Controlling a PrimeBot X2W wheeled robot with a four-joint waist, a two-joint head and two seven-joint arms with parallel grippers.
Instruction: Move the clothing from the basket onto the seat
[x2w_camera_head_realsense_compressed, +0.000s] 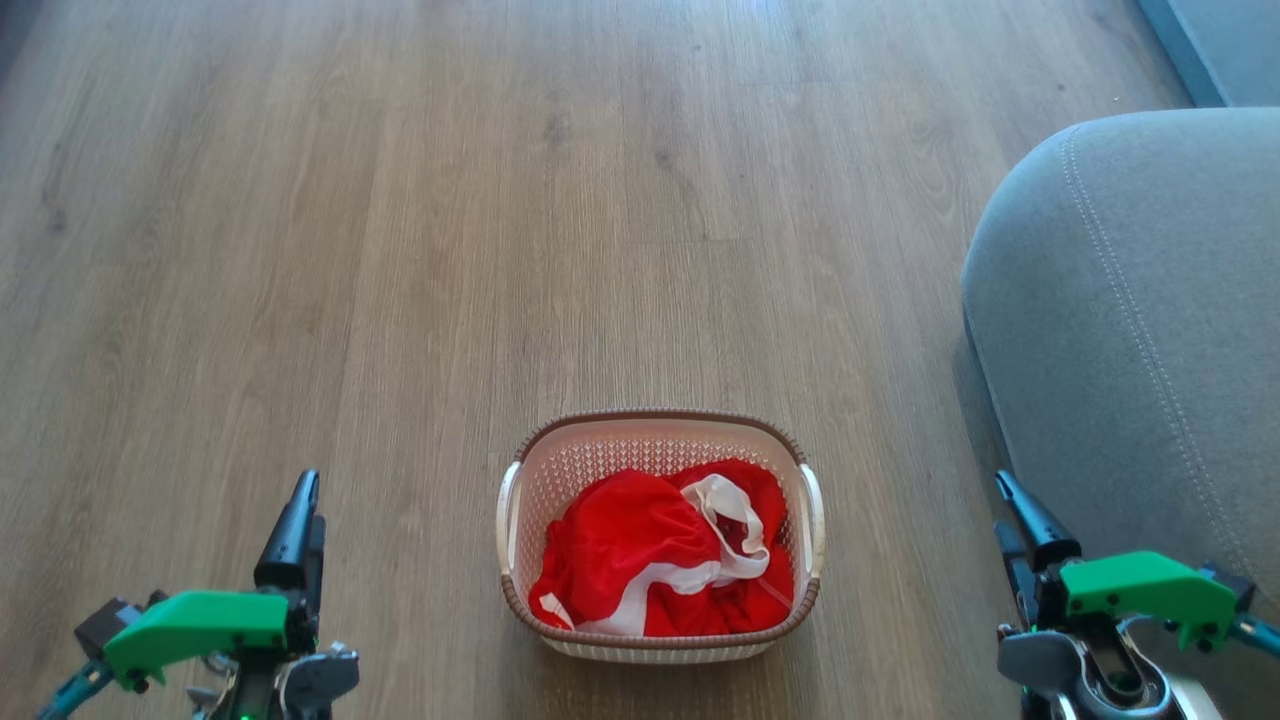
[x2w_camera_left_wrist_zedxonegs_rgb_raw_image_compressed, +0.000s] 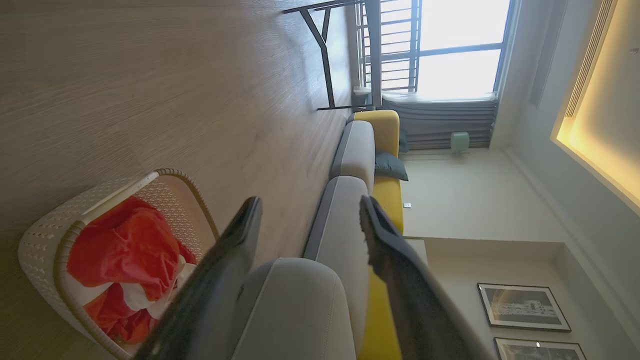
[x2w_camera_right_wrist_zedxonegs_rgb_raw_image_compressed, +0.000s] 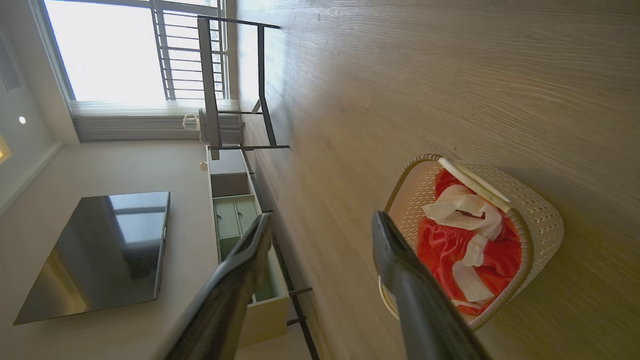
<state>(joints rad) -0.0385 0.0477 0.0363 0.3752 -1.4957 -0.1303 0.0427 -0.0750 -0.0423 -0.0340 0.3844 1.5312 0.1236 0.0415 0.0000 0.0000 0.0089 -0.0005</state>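
Left gripper (x2w_camera_left_wrist_zedxonegs_rgb_raw_image_compressed: 310, 202) and right gripper (x2w_camera_right_wrist_zedxonegs_rgb_raw_image_compressed: 322, 216) hang wide open, empty. The clothing (x2w_camera_head_realsense_compressed: 660, 560) lies heaped in the basket (x2w_camera_head_realsense_compressed: 660, 415) between them, with the seat (x2w_camera_head_realsense_compressed: 1130, 330) to the right. Smart play: drop straight in, pinch the bunched middle, avoid the rim.

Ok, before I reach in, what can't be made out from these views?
- How many garments there are, and the basket floor: head view, the clothing lies bunched over it.
- The seat's full extent: head view, cut off by the right edge.
- Part of the basket's rim: left wrist view, behind a left gripper finger; right wrist view, behind a right gripper finger.
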